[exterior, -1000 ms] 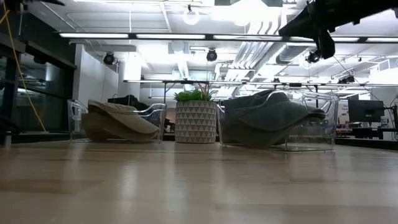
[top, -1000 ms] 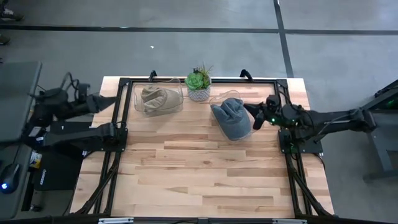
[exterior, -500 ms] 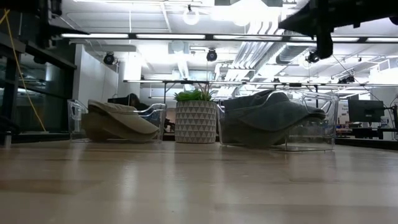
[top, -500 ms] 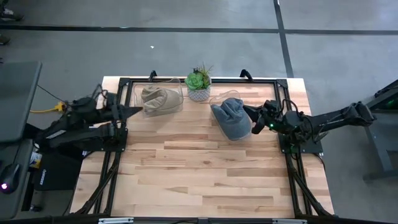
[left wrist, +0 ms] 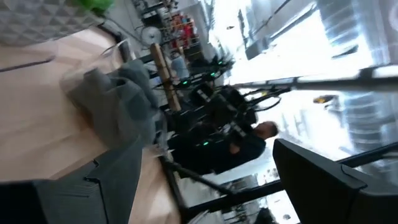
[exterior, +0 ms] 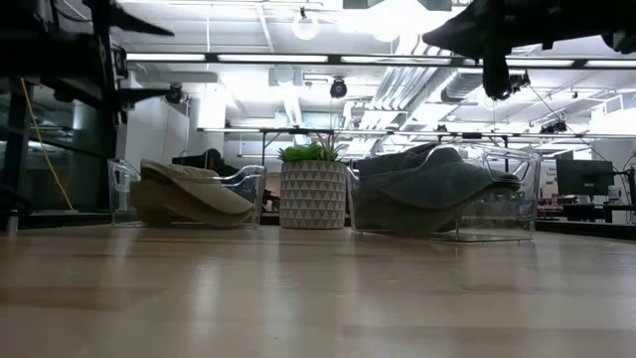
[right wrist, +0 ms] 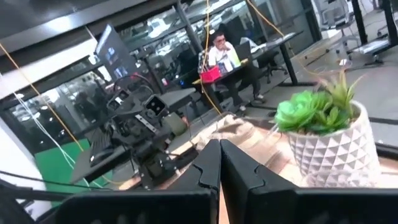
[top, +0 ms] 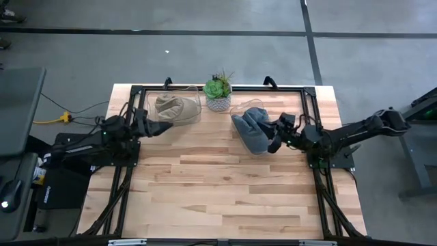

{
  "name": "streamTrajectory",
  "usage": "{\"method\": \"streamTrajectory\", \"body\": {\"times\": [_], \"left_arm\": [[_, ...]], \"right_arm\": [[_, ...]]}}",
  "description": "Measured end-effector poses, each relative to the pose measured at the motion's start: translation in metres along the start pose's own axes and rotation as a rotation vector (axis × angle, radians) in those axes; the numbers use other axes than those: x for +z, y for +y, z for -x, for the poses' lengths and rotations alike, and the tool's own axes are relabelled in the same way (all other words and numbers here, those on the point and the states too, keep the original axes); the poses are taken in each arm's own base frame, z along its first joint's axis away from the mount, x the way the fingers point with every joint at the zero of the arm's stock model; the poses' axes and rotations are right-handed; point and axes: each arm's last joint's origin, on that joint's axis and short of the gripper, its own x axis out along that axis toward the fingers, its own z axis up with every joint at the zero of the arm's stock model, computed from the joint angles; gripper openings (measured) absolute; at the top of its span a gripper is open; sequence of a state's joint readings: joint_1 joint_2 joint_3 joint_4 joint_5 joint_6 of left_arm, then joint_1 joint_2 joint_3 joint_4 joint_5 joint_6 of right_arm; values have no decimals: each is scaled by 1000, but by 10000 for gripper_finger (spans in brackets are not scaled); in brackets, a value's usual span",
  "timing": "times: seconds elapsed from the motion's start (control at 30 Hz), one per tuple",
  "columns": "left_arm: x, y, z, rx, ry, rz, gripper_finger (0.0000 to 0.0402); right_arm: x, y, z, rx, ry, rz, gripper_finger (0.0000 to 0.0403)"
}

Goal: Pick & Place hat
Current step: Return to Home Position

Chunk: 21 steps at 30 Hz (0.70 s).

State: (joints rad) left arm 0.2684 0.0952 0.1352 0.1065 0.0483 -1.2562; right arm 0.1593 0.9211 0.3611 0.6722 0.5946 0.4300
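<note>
Brown cap [top: 172, 108], blue caps [top: 252, 131] binned; left gripper [top: 167, 126], right gripper [top: 273, 142] hover alongside.

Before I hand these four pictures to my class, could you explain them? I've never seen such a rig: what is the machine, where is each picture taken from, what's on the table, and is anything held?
It is a robot with two dark arms working at a wooden table. One picture looks straight down from above, one looks level across the tabletop, and two come from cameras on the arms' wrists. Along the table's far side stand a clear left bin with a brown cap in it, a potted plant, and a clear right bin with blue caps in it. The left gripper hangs by the left bin. The right gripper is by the right bin, shut. I see nothing held.
</note>
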Motion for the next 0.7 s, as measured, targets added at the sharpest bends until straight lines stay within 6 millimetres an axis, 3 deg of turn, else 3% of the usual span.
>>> {"method": "streamTrajectory", "body": {"times": [0.23,0.5,0.7], "left_arm": [[-4,13,-1,37,19,-103,321],[-10,37,-2,134,-22,-108,321],[-9,35,-2,90,-43,-136,321]], "right_arm": [[-7,4,-9,62,-17,-9,0],[-17,4,-15,56,1,7,0],[-15,7,-16,80,-40,11,0]]}}
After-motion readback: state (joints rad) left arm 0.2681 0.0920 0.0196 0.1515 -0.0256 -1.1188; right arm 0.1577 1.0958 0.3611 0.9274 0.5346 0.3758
